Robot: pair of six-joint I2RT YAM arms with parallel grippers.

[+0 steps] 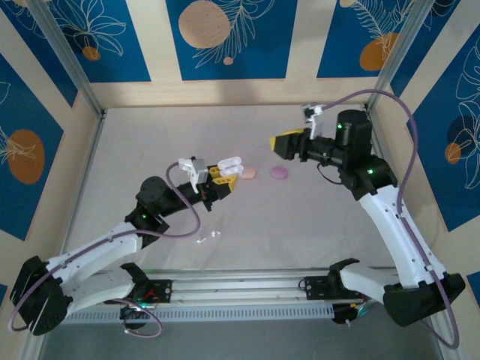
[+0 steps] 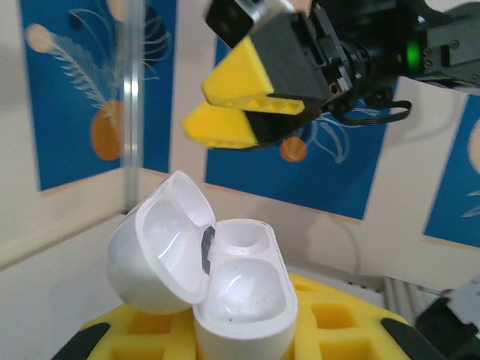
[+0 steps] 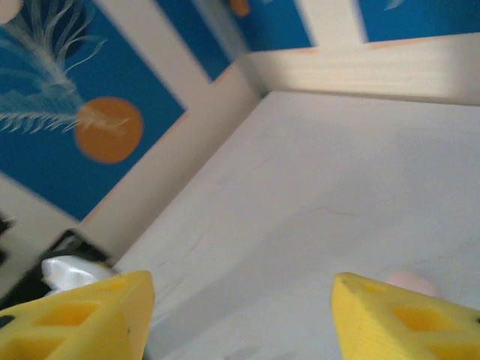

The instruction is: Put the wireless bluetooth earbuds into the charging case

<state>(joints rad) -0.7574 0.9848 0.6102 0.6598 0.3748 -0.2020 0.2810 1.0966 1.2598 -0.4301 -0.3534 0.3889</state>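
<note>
On the pale worktop [image 1: 150,142], walled in by blue-patterned panels, the left arm [image 1: 97,251] reaches up from the near-left corner and the right arm [image 1: 390,217] bends in from the right. The left claw [image 1: 223,174] is closed on the white charging case [image 2: 247,334]. Its yellow fingers pinch the lower body, so the case stands upright with the lid [image 2: 161,255] swung back to one side. The right claw [image 1: 279,142] hangs a little beyond the case, fingers apart and nothing between them (from its own wrist camera the gap frames bare worktop). A pink case [image 1: 246,172] lies just beside the white one, and a purple case [image 1: 279,172] lies farther right, roughly beneath the right claw. Both look shut, though they are too small to be sure. The two sockets [image 2: 241,289] of the white case look bare and glossy, with no bud seated in either. What may be a pair of earbuds [image 1: 208,237] shows as two tiny pale glints on the worktop just in front of the left arm, well apart from every case; they are too small to name with confidence. By my reading the task has barely begun. The case is open and presented, but no bud is held or inserted. Fetching each bud, seating it and closing the lid all remain, and probably the same for the coloured cases.
</note>
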